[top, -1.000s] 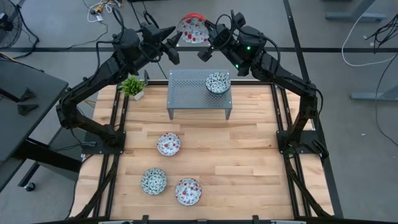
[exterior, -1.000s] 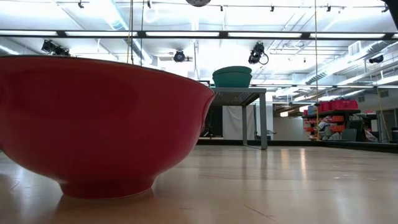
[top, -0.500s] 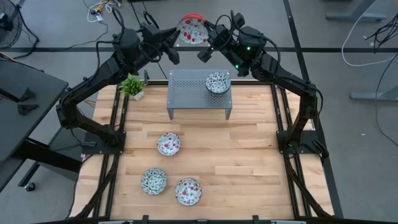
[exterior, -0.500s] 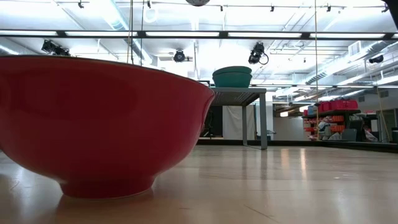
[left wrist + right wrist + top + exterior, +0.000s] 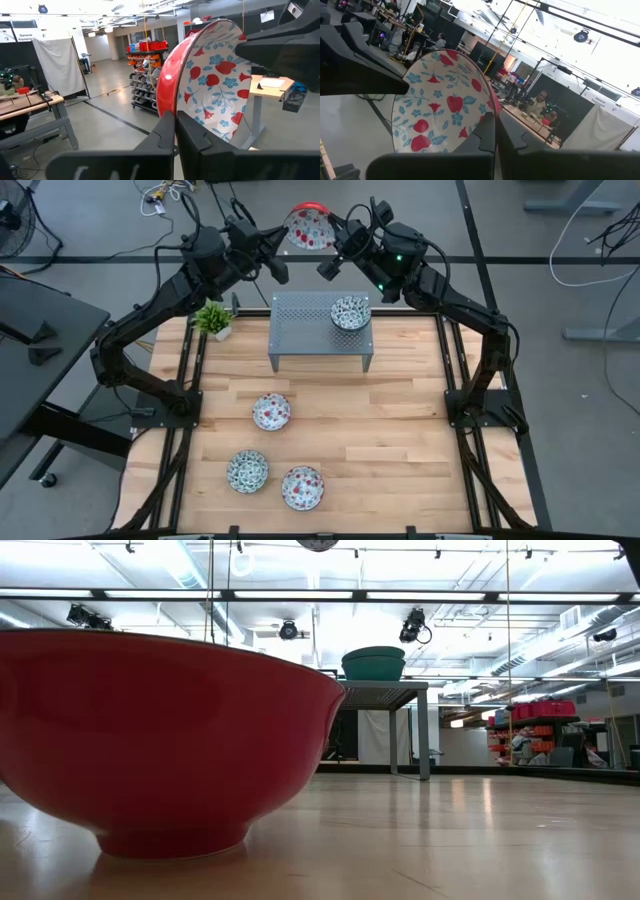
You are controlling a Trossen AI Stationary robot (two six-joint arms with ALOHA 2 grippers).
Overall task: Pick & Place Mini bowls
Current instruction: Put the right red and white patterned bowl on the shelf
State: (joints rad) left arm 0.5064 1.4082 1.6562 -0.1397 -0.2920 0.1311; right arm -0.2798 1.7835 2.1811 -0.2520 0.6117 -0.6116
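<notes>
Red bowl (image 5: 308, 227) held mid-air, top centre, by both grippers.
L gripper (image 5: 283, 242) & R gripper (image 5: 335, 242) each clamped on its rim. Done: 2 teal bowls (image 5: 350, 312) on stand (image 5: 320, 330); 3 bowls (image 5: 271, 411) left on table (image 5: 400, 430), lower centre.

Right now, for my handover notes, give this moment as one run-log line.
phase: mid-air handover | red bowl: held above table's far edge | left gripper: shut on rim | right gripper: shut on rim | green bowls: on stand

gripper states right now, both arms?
Left gripper: closed on the rim of the red-patterned bowl, held up behind the metal stand.
Right gripper: closed on the same bowl's opposite rim.
</notes>
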